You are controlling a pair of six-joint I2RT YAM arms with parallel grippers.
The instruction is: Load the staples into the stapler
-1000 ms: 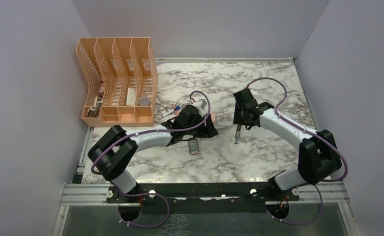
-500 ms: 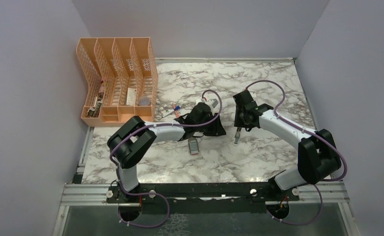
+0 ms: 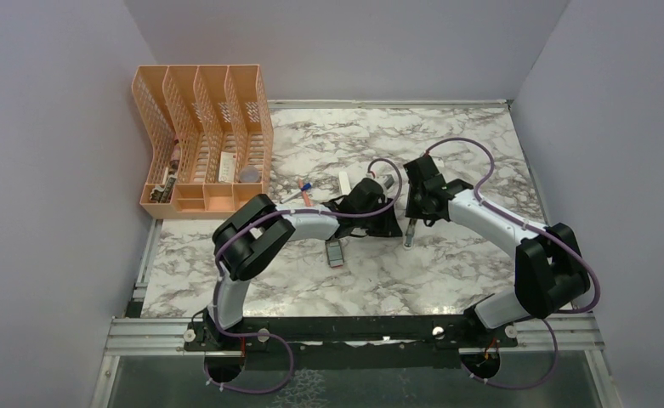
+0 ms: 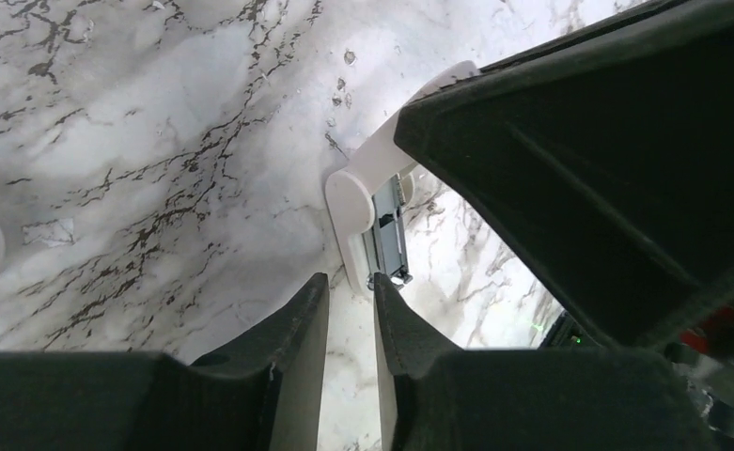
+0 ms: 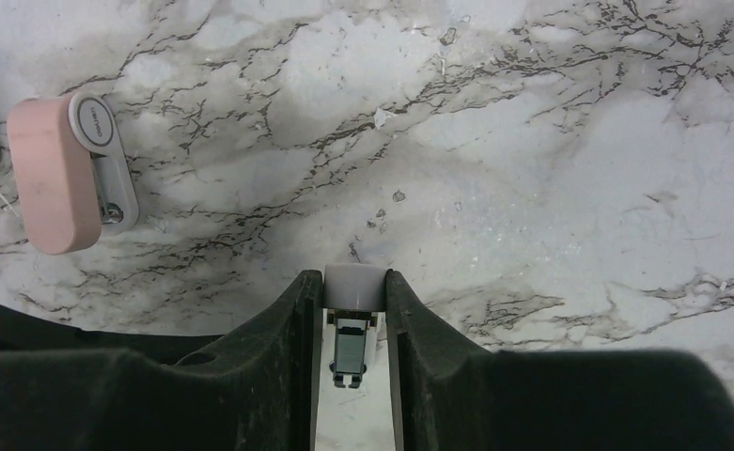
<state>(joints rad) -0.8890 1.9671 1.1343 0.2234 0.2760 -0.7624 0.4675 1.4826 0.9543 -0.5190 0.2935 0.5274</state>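
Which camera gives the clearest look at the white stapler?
The left wrist view: the stapler shows its white body and silver inner parts. The right wrist view shows only its end in the right gripper; the top view, a sliver.

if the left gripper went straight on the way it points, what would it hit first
The stapler: its white end with the silver inner part lies just ahead of the left gripper, held in the right gripper. Depth is unclear, so it might pass above.

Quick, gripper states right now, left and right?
Left gripper: slightly open, empty.
Right gripper: closed on the stapler.
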